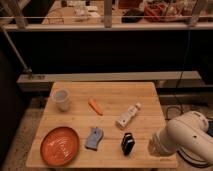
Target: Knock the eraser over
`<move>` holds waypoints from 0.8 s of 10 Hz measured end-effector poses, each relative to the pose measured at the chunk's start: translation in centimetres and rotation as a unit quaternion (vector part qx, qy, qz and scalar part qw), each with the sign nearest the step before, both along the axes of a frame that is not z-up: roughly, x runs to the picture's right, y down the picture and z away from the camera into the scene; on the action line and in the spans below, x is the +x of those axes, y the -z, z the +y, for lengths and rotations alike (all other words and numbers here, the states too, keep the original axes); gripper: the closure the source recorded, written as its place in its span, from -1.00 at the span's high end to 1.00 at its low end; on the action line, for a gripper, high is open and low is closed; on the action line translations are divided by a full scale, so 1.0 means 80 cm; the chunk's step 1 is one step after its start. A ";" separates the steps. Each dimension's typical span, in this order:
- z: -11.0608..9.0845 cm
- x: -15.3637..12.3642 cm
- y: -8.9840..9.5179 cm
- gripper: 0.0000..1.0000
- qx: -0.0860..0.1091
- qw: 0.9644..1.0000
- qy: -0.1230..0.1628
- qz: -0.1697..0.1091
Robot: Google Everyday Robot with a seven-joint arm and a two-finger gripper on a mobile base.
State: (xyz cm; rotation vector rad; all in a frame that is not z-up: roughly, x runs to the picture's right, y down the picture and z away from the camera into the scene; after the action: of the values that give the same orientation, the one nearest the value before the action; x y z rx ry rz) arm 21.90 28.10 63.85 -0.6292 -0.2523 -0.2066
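Six items sit on the wooden table (105, 90); we log them left to right.

- Orange plate (60, 145) at the front-left corner, with a white cup (61, 99) behind it.
- Flat blue-grey curvy-edged object (94, 138) near the front, with a small orange stick (95, 106), perhaps a carrot, behind it.
- White bottle (128, 116) lying on its side, right of centre.
- Eraser (128, 143): black with thin white stripes, standing upright near the front edge. It is in front of the bottle and apart from it.
- Gripper (154, 145) at the end of the white arm (186, 140), above the table's front-right corner. It is near the eraser's right side and not touching it. We cannot tell whether it is clenched or released.

Risks, as we judge them:
- A push that lands low may slide the eraser leftward instead of tipping it, possibly into the blue-grey object.
- A push angled toward the front could send the eraser off the edge.
- A sweep that goes too far back could roll the bottle.
- The bulky arm may hide the contact point from view.
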 end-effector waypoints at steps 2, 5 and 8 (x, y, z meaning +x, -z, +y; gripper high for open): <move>-0.003 -0.019 -0.005 -0.80 0.002 1.000 0.007 -0.007; -0.007 -0.042 -0.013 -0.80 0.005 1.000 0.011 -0.013; -0.014 -0.072 -0.019 -0.80 0.007 1.000 0.015 -0.017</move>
State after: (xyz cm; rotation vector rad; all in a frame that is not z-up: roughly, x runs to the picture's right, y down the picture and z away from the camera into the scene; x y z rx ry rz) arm 16.17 26.98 65.39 -0.6158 -0.2745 -0.2488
